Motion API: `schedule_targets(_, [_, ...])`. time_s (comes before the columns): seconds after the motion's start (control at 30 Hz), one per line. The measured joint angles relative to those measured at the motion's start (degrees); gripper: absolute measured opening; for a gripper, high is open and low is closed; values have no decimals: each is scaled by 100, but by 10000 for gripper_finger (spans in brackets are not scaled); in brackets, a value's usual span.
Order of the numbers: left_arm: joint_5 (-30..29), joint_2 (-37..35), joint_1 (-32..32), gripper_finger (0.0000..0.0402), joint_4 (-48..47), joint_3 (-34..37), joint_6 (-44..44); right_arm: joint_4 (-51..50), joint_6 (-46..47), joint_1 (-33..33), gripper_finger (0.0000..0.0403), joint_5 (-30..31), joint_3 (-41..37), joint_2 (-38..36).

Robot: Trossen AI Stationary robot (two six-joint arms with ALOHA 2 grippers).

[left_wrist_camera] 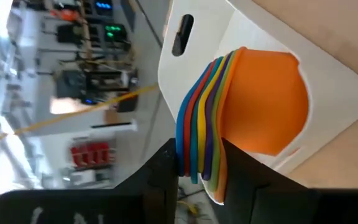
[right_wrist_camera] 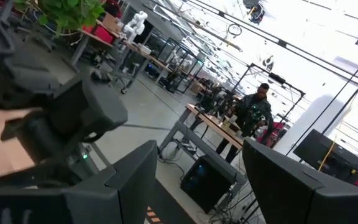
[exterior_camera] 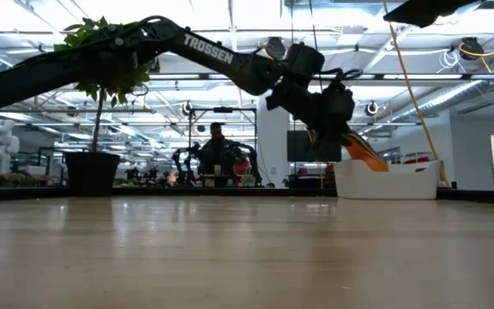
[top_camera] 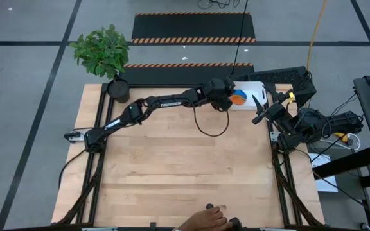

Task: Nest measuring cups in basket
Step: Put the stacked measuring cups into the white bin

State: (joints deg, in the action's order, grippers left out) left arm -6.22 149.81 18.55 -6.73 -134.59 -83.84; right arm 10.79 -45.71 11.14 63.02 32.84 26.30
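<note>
Left wrist view shows the left end effector (left_wrist_camera: 201, 165) clenching the nested measuring cups (left_wrist_camera: 247, 112) by their handles above the basket (left_wrist_camera: 328, 68) — released while tilted, they could fan apart or catch its rim — while the right end effector (right_wrist_camera: 197, 180) waits with fingers parted.

A potted plant (top_camera: 103, 56) stands at the wooden surface (top_camera: 178, 167) edge, well away from the left pincer (top_camera: 235, 97). A person (exterior_camera: 215, 148) stands far behind it.

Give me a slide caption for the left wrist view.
Left claw holds the nested measuring cups, orange outermost, over the white basket.
</note>
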Motion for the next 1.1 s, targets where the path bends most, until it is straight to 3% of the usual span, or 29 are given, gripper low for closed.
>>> schedule_targets(0.17, [-31,-274,-47,88,-765,4,519,1,10,2,231,-1,0,2])
schedule_targets(0.43, [-570,-382,-308,88,-1219,4,415,7,7,2,231,-2,0,1])
schedule_targets(0.73, [-237,-359,-367,88,398,21,-118,10,6,2,231,-2,-2,1])
schedule_targets(1.0, [550,-95,-198,88,1278,30,-638,66,4,2,231,-6,-2,0])
schedule_targets(1.1, [536,111,-143,88,1436,31,-890,111,-7,4,231,-20,-2,-2])
